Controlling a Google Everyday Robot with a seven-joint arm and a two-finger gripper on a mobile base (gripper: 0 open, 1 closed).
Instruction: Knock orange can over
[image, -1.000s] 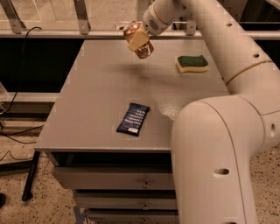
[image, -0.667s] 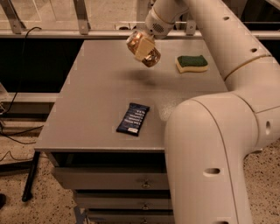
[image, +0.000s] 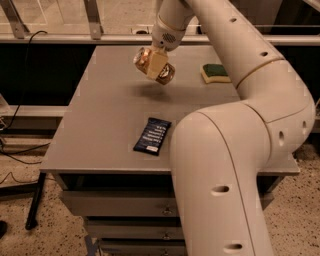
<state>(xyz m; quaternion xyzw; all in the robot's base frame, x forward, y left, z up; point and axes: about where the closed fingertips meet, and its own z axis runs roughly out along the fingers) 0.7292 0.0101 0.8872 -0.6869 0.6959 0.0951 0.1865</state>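
The orange can (image: 167, 74) is shiny copper-orange and hangs tilted above the far middle of the grey table (image: 110, 125), with its shadow on the tabletop below it. My gripper (image: 154, 65) reaches down from the cream arm and is opening around the can. One pale finger (image: 156, 63) crosses the can's middle, and the can's ends show on either side of it. The can does not touch the table.
A dark blue snack wrapper (image: 152, 135) lies flat near the table's front middle. A green and yellow sponge (image: 215, 73) sits at the far right. My arm's large elbow (image: 225, 170) covers the table's front right. Drawers sit under the tabletop.
The gripper has carried the can from the table's far edge toward the front, with the can more tilted. The wrapper and sponge have not moved.
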